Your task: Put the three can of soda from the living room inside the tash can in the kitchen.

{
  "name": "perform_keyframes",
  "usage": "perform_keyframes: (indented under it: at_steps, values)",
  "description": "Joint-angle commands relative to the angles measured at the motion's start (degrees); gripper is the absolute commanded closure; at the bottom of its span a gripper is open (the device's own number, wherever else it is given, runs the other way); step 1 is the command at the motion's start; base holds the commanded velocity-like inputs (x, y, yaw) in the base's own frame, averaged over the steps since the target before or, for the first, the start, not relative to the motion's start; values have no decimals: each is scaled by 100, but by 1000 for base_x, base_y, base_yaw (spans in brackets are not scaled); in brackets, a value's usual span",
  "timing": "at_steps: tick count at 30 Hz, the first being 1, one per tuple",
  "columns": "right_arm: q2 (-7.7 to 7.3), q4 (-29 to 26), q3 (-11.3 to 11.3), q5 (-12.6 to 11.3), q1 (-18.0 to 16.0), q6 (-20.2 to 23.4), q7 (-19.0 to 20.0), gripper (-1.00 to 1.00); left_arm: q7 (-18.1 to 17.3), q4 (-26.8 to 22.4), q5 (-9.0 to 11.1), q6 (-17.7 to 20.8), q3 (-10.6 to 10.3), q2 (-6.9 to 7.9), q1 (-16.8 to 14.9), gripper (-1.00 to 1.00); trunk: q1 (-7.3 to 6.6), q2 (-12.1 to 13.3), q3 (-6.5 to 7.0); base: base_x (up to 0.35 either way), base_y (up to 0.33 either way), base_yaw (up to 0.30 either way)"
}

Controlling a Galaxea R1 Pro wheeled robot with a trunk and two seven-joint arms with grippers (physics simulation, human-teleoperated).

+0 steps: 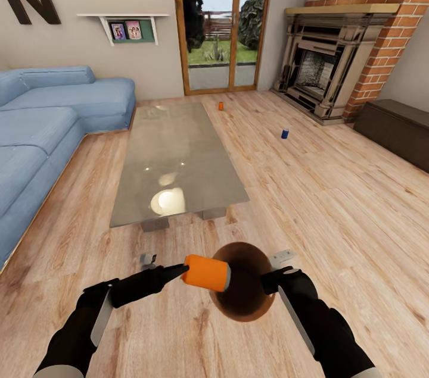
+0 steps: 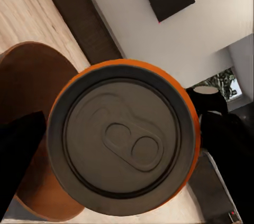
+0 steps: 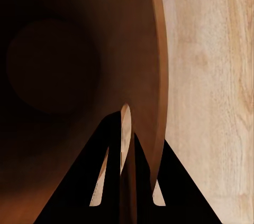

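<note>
Left gripper (image 1: 182, 274) clamped on orange can (image 1: 207, 272), held sideways over bucket (image 1: 250, 300) mouth. Right gripper (image 1: 269, 280) pinching bucket rim. Second orange can (image 1: 220, 106) and blue can (image 1: 285, 134) upright on floor (image 1: 310, 199) beyond glass table (image 1: 173, 158).

Both arms reach forward, left tool (image 1: 182, 272) clamped closed, right tool (image 1: 269, 280) pinched closed.

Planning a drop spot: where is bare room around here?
The glass table top is bare between sofa and floor. Open floor lies right of it, past the blue can. It is crowded between both end effectors: orange can, trash can.
</note>
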Motion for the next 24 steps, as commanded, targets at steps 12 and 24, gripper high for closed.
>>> perform_keyframes:
  at_steps: [12,24]
  values:
    - [62,2,1,-26,-2,-3,17,100,744,7,-1,-193,-100,-87,0,100,0,0,1,0,0,0]
    - [66,161,7,-21,-7,-8,19,100,1114,227,-7,-207,-436,-288,0,100,0,0,1,0,0,0]
